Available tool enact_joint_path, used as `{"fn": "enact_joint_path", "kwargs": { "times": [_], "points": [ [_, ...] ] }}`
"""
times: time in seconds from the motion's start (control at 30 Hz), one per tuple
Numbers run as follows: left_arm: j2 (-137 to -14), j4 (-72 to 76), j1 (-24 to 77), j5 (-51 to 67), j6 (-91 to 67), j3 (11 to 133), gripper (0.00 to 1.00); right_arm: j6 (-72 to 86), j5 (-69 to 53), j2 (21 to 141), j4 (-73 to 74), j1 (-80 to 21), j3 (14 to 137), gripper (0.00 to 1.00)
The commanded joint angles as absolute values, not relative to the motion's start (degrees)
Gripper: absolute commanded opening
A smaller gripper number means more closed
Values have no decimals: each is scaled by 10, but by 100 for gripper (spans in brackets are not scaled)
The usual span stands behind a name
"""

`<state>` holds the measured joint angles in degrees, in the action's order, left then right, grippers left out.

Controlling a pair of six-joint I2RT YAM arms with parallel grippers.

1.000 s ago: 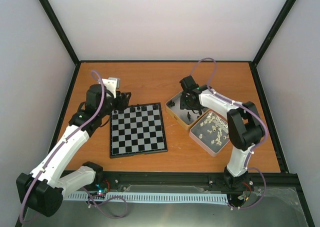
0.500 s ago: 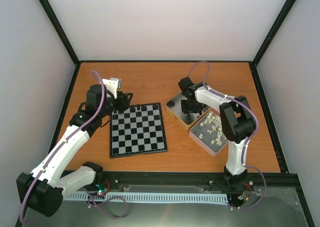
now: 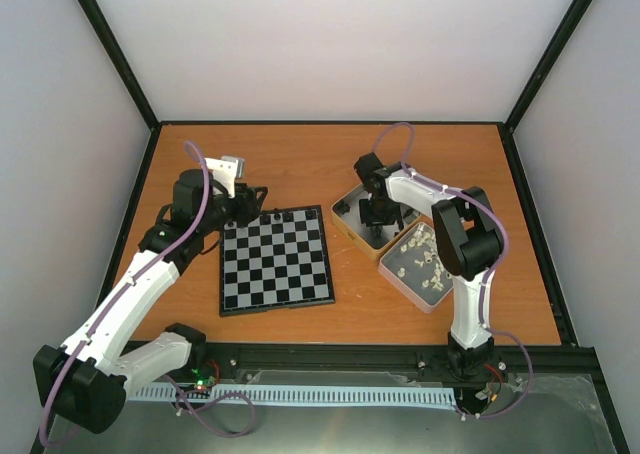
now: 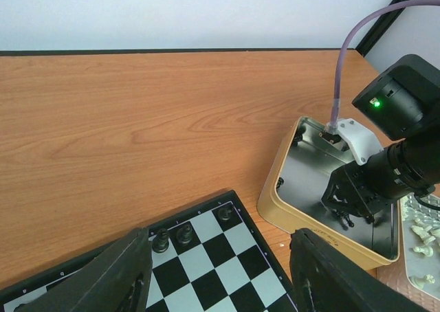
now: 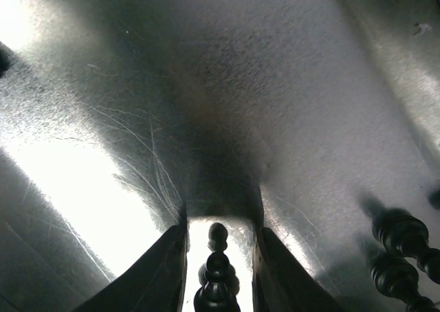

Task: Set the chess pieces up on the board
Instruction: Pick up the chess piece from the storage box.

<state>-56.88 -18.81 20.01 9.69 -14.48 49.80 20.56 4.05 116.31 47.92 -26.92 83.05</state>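
Off the board's (image 3: pixel 275 259) two o'clock, inside the tin (image 5: pixel 206 85), the right pincer (image 5: pixel 220 216) straddles a black chessman (image 5: pixel 216 284), jaws narrow; gripping or not, I cannot tell. Left pincer (image 4: pixel 218 242) gapes empty over the board's eleven o'clock corner.

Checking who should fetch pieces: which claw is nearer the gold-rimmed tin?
Right. The right claw is down inside the tin, fingers either side of a black piece; the left claw is by the board's far left corner, apart from the tin.
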Motion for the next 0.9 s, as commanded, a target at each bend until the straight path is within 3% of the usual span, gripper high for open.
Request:
{"fn": "enact_joint_path", "kwargs": {
  "times": [0.0,0.57,0.87],
  "points": [
    [-566,-167,200,103,-134,498,56,213,45,1166,491,-261,842,27],
    [-562,-166,200,95,-134,495,58,221,11,1162,483,-252,827,6],
    [-565,-165,200,97,-134,496,58,245,42,1081,396,-252,784,8]
  ]
}}
